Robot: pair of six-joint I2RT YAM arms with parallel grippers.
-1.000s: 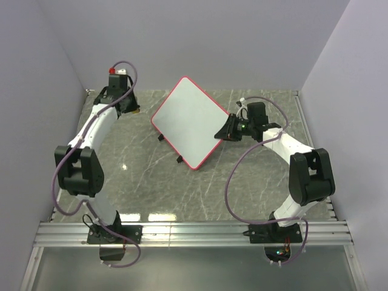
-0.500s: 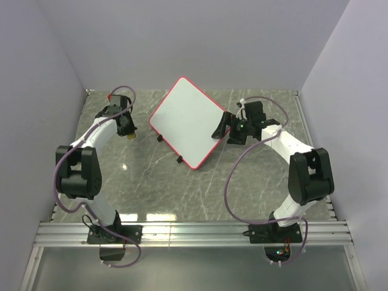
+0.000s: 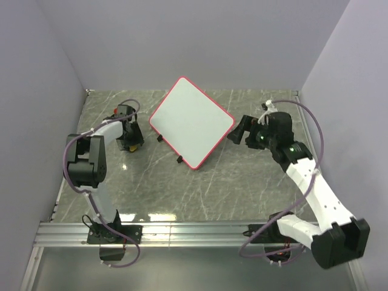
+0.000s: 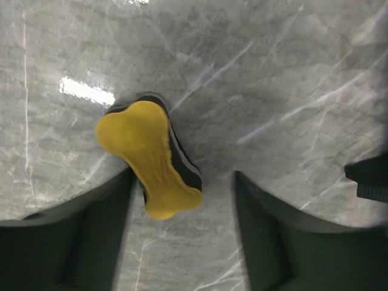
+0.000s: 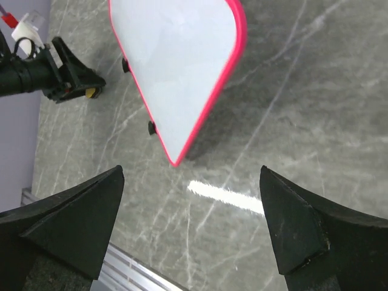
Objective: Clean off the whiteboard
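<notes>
The whiteboard (image 3: 191, 121) stands tilted on its black feet mid-table, pink-red frame, its face (image 5: 176, 60) clean white. My left gripper (image 3: 129, 139) is down at the table to its left, open. In the left wrist view, the yellow eraser (image 4: 151, 159) lies on the marble between the jaws of my left gripper (image 4: 183, 200), close against the left finger (image 4: 91, 242). My right gripper (image 3: 237, 130) hangs open just off the board's right corner, apart from it. Only bare marble shows between the jaws of my right gripper (image 5: 191, 173).
The grey marble table (image 3: 242, 182) is closed in by pale walls at the back and sides. An aluminium rail (image 3: 194, 230) runs along the near edge by the arm bases. The left arm (image 5: 48, 76) shows at the top left of the right wrist view.
The left gripper came down to the table and opened, leaving the eraser lying there. The right gripper let go of the whiteboard's right edge, opened wide and drew back to the right.
</notes>
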